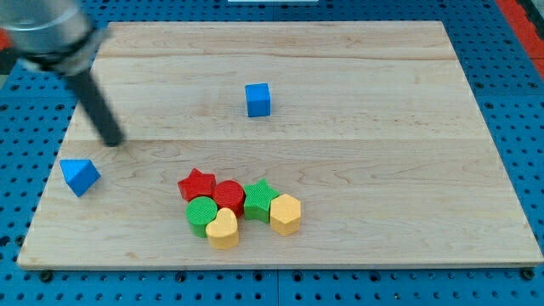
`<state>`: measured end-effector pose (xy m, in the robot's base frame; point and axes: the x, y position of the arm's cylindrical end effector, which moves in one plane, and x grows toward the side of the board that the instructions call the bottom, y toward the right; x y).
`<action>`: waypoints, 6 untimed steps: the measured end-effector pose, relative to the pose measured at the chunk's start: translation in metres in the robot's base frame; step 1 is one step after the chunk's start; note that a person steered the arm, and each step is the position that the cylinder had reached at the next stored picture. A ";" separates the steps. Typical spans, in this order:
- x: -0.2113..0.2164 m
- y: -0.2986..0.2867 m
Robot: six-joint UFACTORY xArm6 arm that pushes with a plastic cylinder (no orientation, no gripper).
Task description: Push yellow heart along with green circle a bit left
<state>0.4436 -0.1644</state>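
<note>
Tabletop (382, 127): pale wood, light brown grain lines, long stripes. Blue pegboard (510, 85) with dots of holes seen around it. Rod: dark, almost black; my tip (113, 142) black. Cube (258, 99): bright blue. Triangle block (80, 176): blue. Star (197, 184): red. Round block (228, 196): red. Green circle (201, 212): green, ridged lines on top. Green star (259, 200): green. Yellow heart (223, 229): yellow. Yellow hexagon (286, 213): yellow.
</note>
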 end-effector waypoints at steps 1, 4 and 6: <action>0.022 0.092; 0.140 0.249; 0.138 0.105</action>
